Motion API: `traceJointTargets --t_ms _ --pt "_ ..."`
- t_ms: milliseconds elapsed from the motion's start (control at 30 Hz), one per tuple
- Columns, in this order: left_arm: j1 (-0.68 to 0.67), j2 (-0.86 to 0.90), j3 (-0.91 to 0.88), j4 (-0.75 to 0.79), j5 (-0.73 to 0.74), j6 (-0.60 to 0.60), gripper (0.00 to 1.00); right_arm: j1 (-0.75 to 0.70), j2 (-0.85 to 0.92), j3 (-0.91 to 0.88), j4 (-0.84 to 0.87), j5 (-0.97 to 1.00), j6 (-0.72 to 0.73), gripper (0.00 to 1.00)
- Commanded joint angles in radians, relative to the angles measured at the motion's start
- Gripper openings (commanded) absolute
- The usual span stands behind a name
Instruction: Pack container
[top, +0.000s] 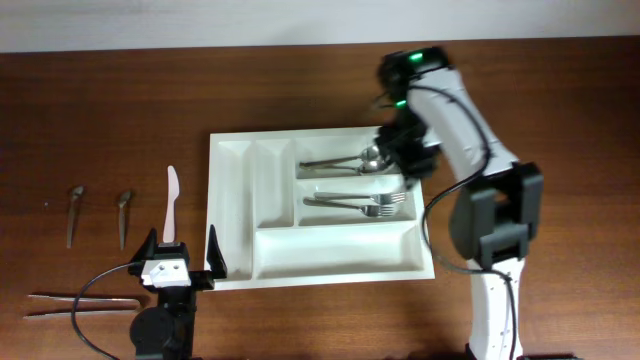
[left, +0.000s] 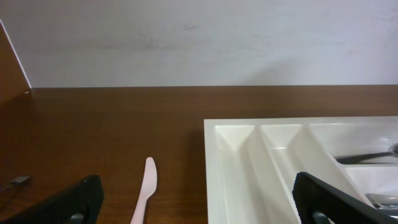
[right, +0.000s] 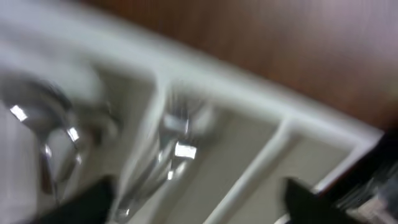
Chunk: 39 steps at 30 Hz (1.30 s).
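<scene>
Nearest, by the left arm's base: two thin rods (top: 80, 302) lie flat on the table (top: 300, 90). Chopsticks or tongs, can't tell tbh.
Left gripper (top: 181, 250): sits well up at the near edge with its jaws spread about as wide as they go. Nothing is between them and they touch nothing.
White knife (top: 171, 205): lies on the wood just beyond those open jaws, one end pointing back at them, just left of the tray's left wall.
Brown-handled pieces (top: 75, 212): two of them further left, well apart from the tray and too small to name.
Container (top: 330, 250): in the middle of the table, long side running across. Both narrow upright slots on the left are bare, and so is the near wide slot.
Forks (top: 360, 203): in the middle wide slot.
Spoons (top: 350, 160): in the far wide slot, bowls to the right.
Right gripper (top: 403, 160): over the right end of that far slot. Its own camera is a blur, but the two dark fingers show well apart with tray between them, so I'd call it wide and empty. Can't tell if a fingertip brushes a spoon.
Step in hand (my guess): getting the right arm clear of the spoon slot.
Doing it well: go straight up until the fingers are above the divider walls, then swing away, so nothing drags a spoon out.
Probably next: the left side comes down over the knife, pinches across its narrow width and lays it in a narrow slot.
</scene>
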Motion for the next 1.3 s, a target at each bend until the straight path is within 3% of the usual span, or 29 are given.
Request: traceJointTargets --t_ms 0,100,400,633,767,1000,1200,1267 --pt "0.006 -0.008 -0.002 -0.005 -0.004 0.012 0.99 -0.100 -0.018 0.084 -0.009 0.119 -0.406 0.99" --pt "0.006 -0.008 -0.002 -0.005 -0.004 0.012 0.99 -0.162 -0.025 0.146 -0.042 0.197 -0.615 0.99" --pt "0.006 -0.008 -0.002 -0.005 -0.004 0.012 0.99 -0.301 -0.214 0.149 -0.042 0.133 -1.159 0.99" --pt "0.006 -0.008 -0.002 -0.005 -0.004 0.012 0.99 -0.371 -0.573 -0.097 -0.040 0.138 -1.239 0.99" --pt "0.006 -0.008 -0.002 -0.005 -0.004 0.012 0.99 -0.457 -0.711 -0.221 0.042 0.144 -1.255 0.99" --pt "0.006 -0.008 -0.002 -0.005 -0.004 0.012 0.99 -0.643 -0.765 -0.320 0.094 0.081 -1.251 0.99" --pt "0.006 -0.008 -0.002 -0.005 -0.004 0.012 0.99 -0.671 -0.771 -0.437 0.071 0.016 -1.251 0.99" --pt "0.006 -0.008 -0.002 -0.005 -0.004 0.012 0.99 -0.671 -0.790 -0.496 0.067 -0.008 -1.251 0.95"
